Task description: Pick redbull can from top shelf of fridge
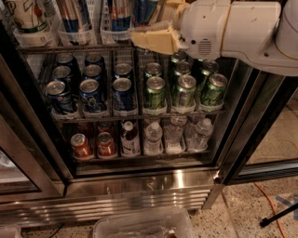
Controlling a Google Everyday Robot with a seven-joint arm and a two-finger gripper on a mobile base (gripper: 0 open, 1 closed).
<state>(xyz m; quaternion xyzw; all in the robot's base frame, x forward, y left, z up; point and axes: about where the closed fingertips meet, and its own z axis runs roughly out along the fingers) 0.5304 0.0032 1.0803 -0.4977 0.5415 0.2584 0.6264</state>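
Observation:
The fridge (139,186) stands open in the camera view. Its top shelf (70,48) is a wire rack with clear plastic lane bins (74,37). Tall blue and silver redbull cans stand in the lanes, one at the left (74,16) and one in the middle (120,11). A third redbull can (144,9) is at the right lane, right at my gripper (151,23). The gripper's cream-coloured end reaches in from the right on a white arm (233,28), at the front of the top shelf. The arm hides the shelf's right part.
The middle rack holds short dark-blue cans (93,88) at left and green cans (181,88) at right. The bottom rack holds red cans (81,146) and bottles (153,137). A white cup (28,18) stands top left. A clear bin (144,225) and orange cable (274,204) lie on the floor.

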